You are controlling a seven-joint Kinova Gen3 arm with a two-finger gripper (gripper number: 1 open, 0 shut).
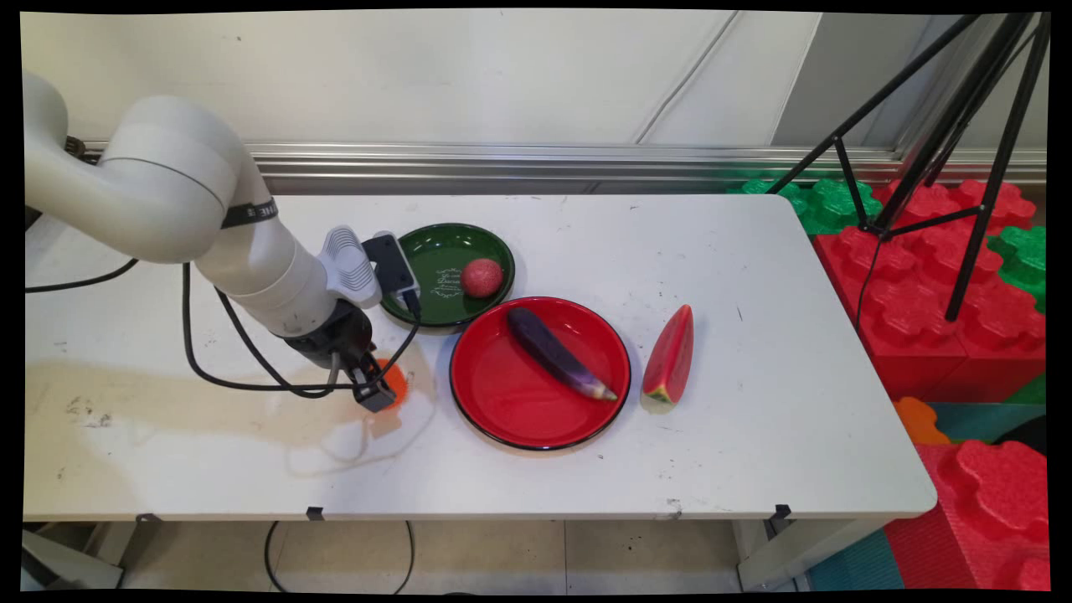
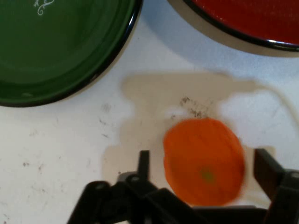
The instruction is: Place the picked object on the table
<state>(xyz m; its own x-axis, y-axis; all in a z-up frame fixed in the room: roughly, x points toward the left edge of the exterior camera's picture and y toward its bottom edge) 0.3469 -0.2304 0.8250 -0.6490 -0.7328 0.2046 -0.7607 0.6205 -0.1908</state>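
My gripper (image 1: pixel 377 390) is above the table, left of the red plate (image 1: pixel 502 402). An orange (image 1: pixel 395 383) lies on the white table between its fingers. In the hand view the orange (image 2: pixel 204 161) sits between the left finger (image 2: pixel 143 163) and the right finger (image 2: pixel 267 170), with a small gap on each side. The gripper (image 2: pixel 204 167) is open around it and not touching it. The arm hides most of the orange in the main view.
A green plate (image 1: pixel 435 251) behind the gripper holds a reddish round fruit (image 1: pixel 481 277). On the red plate lies a purple eggplant (image 1: pixel 557 352). A watermelon slice (image 1: pixel 670 356) lies right of it. Rims of the green plate (image 2: pixel 93 74) and red plate (image 2: pixel 233 39) show ahead.
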